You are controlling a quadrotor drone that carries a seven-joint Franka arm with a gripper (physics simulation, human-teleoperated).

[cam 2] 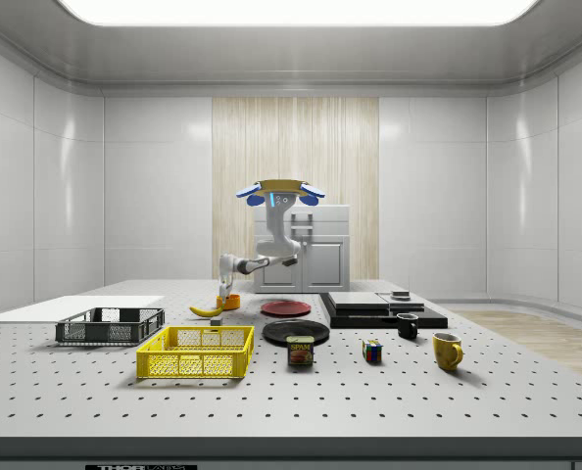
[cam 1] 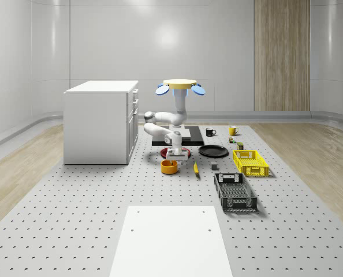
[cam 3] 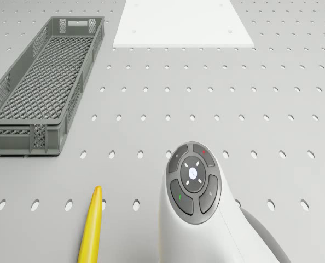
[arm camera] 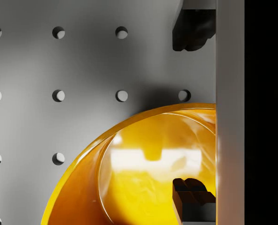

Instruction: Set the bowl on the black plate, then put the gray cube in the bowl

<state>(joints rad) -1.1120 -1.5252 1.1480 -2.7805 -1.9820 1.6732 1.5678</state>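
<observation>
Flanking the bowl [cam 1: 169,167], banana [cam 1: 196,168] and red plate [cam 1: 175,152]; jaws spread across its rim.

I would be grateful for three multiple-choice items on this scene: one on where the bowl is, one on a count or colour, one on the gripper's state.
1. Where is the orange bowl?
A. On the black plate
B. On the perforated table, beside the red plate
C. In the yellow crate

2. How many mesh crates stand on the table?
A. One
B. Two
C. Four

3. How is the gripper set?
A. Open, straddling the bowl's rim
B. Shut on the banana
C. Shut on the gray cube

Key: 1 B, the bowl sits on the table next to the red plate, apart from the black plate. 2 B, a yellow crate and a gray crate. 3 A, the wrist view shows one fingertip inside the bowl and one outside.
</observation>
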